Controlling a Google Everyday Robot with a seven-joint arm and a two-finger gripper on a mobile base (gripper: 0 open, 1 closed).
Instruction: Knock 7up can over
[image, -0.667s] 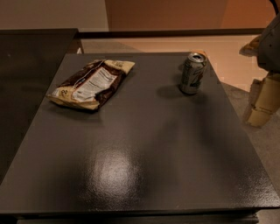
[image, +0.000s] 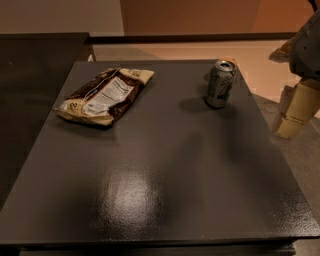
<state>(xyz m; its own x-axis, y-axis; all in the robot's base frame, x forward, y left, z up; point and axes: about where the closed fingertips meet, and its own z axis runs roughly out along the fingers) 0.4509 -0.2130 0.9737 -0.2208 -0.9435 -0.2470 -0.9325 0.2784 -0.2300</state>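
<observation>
tool (image: 292, 117) right of dark table (image: 150, 200)

Dark table (image: 165, 200) carried upright 7up can (image: 220, 83), snack bag (image: 105, 95) lay well left of can, gripper (image: 294, 114) hung right of can

I see all this through my one camera, set high over the near edge of the dark table (image: 165, 200) and tilted down across it toward the far wall, which runs along the top of the frame. The tabletop fills most of the view, from the bottom edge up to the snack bag (image: 105, 95) at upper left and the 7up can (image: 220, 83) at upper right. My gripper (image: 297, 112) hangs at the right edge, beyond the table's right side, partly cut off by the frame.
</observation>
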